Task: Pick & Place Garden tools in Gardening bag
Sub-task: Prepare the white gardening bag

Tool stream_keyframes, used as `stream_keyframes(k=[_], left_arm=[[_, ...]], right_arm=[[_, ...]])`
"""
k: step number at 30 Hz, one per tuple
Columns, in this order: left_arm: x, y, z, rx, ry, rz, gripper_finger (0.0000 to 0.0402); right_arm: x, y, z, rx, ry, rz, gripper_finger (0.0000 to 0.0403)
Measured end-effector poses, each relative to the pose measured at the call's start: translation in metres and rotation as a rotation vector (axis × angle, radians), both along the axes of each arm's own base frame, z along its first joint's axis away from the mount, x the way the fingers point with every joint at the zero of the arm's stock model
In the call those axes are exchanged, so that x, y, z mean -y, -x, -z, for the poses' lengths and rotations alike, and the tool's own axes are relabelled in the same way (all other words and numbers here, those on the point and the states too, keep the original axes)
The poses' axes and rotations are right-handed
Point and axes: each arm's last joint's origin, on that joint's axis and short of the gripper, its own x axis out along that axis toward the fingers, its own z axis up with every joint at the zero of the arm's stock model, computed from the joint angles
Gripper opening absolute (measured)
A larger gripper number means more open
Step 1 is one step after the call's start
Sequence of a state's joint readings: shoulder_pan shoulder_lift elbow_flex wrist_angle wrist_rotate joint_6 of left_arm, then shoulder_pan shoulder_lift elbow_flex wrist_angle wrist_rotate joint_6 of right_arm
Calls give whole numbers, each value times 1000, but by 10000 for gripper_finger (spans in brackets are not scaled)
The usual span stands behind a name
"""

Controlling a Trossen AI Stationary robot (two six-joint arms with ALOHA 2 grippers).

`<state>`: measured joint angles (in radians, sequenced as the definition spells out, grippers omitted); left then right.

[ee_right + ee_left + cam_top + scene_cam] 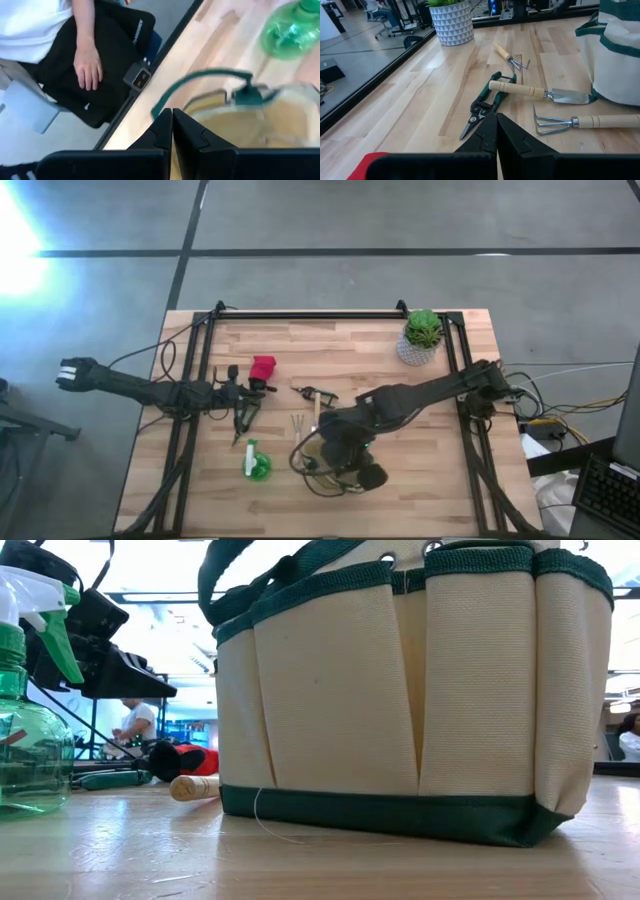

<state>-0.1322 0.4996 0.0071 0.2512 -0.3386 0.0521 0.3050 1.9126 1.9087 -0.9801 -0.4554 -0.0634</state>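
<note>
We see the gardening bag (pixel 400 700), cream with green trim, upright near the table's (pixel 420 510) front edge; its inside is partly visible to us. The right gripper (pixel 172 125), fingers pressed together and empty, hangs over its mouth. The left gripper (pixel 496 131), likewise closed on nothing, sits above the pruners (pixel 485 102). Trowel (pixel 540 92), rake (pixel 580 121) and fork (pixel 510 56) lie outside, beside the bag; spray bottle (pixel 257 463) and red glove (pixel 263 368) farther left.
</note>
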Motion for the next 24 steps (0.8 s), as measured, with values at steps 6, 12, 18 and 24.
stream_keyframes(k=[6, 12, 18, 24], left_arm=[[0, 0, 0, -6, -1, 0, 3], [0, 0, 1, -7, -1, 0, 3], [0, 0, 1, -12, -2, 0, 3], [0, 0, 1, -13, -2, 0, 3]], right_arm=[[14, 26, -22, -19, 155, 164, 8], [25, 41, -22, -106, 348, 348, 8], [16, 49, -10, -179, 391, 355, 8], [0, 34, 4, 26, 407, 392, 8]])
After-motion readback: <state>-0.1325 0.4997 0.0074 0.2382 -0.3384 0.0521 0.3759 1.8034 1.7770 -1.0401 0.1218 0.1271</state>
